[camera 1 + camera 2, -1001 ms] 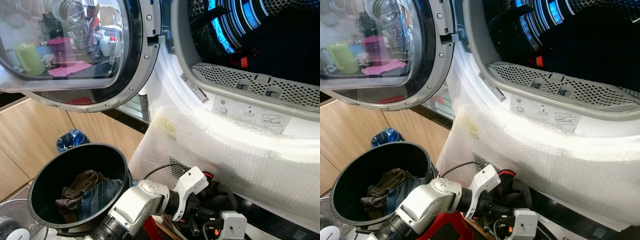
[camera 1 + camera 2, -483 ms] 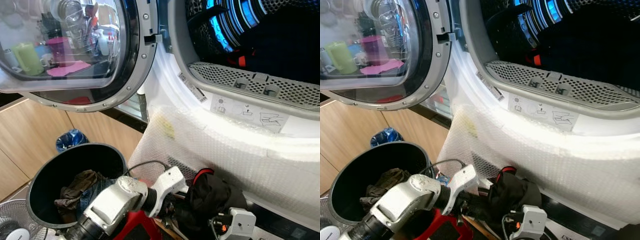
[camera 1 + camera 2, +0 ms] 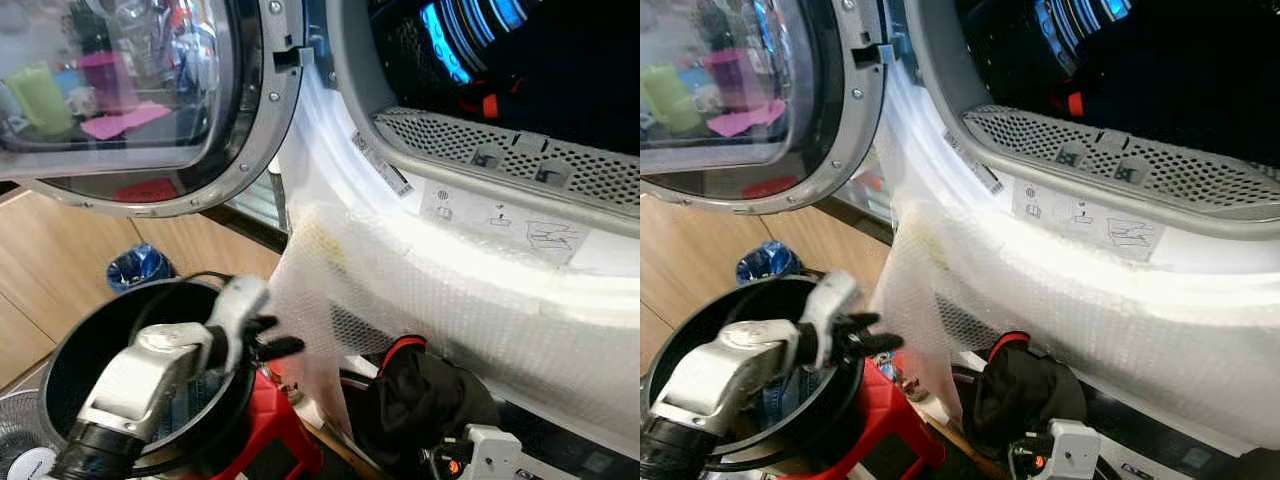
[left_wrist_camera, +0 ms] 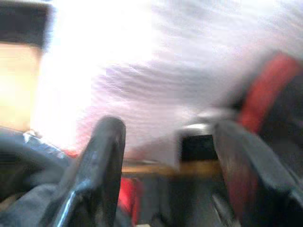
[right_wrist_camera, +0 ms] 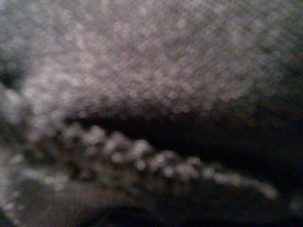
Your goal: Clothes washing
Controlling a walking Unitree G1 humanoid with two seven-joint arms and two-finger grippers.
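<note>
Left end effector (image 3: 272, 338) over the black basket (image 3: 70, 345)!
Fingers spread wide, empty; dark garment (image 3: 425, 400) lies below the washer opening (image 3: 520, 70).

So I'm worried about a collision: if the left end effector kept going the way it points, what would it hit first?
Most likely the bubble wrap draped over the washer front; the left end effector points at it, fingers apart and empty. Depth is unclear, so the dark garment lower down is possible.

Head stereo pair downward; wrist views close-up.

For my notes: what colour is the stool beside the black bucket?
Red; the stool shows best in the right eye view, beside the bucket.
</note>
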